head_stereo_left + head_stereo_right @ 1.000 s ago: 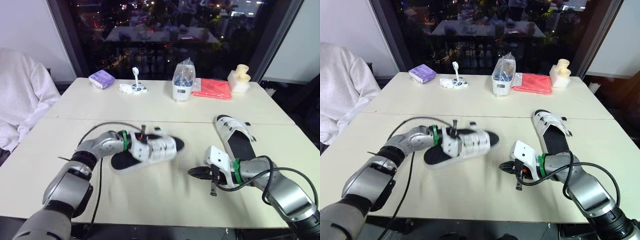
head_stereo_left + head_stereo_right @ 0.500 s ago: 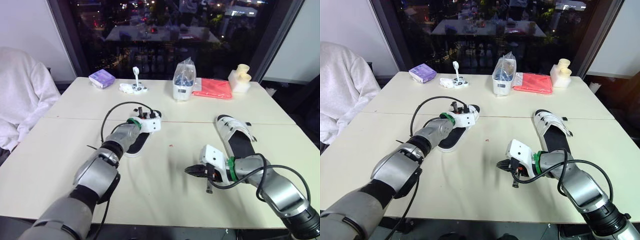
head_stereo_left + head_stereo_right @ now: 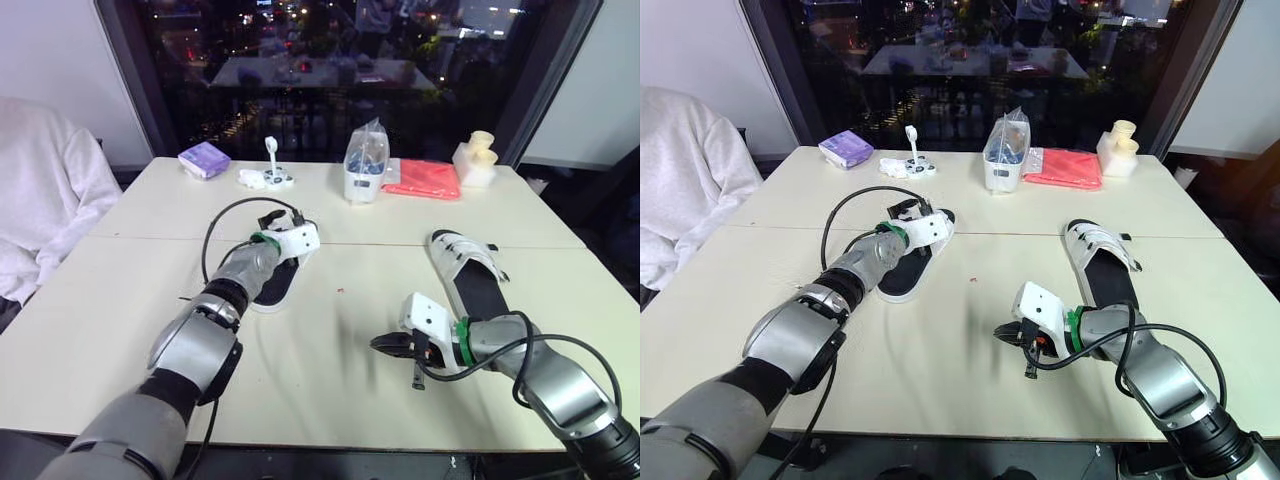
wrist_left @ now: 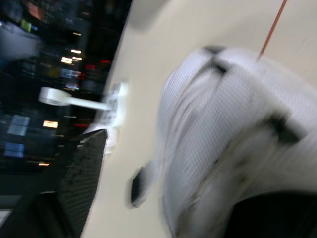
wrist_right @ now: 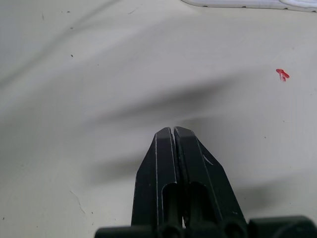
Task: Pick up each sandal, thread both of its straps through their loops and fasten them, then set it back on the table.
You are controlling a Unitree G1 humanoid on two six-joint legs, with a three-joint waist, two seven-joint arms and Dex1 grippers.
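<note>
Left hand (image 3: 300, 236): centre-left of frame, at the upper end of the left sandal (image 3: 272, 284); it is open and grips nothing.
Right hand (image 3: 380, 344): lower centre of frame, closed on nothing, close to bare table.
Table (image 3: 330, 400): both sandals lie flat on it.
Left sandal: long axis slants from lower left to upper right.
Right sandal (image 3: 470, 272): right of centre, long axis running up the frame, straps at its upper end.
Key relation: right sandal lies up and right of the right hand and well apart from the left hand, so it is probably the right arm's reach.
</note>
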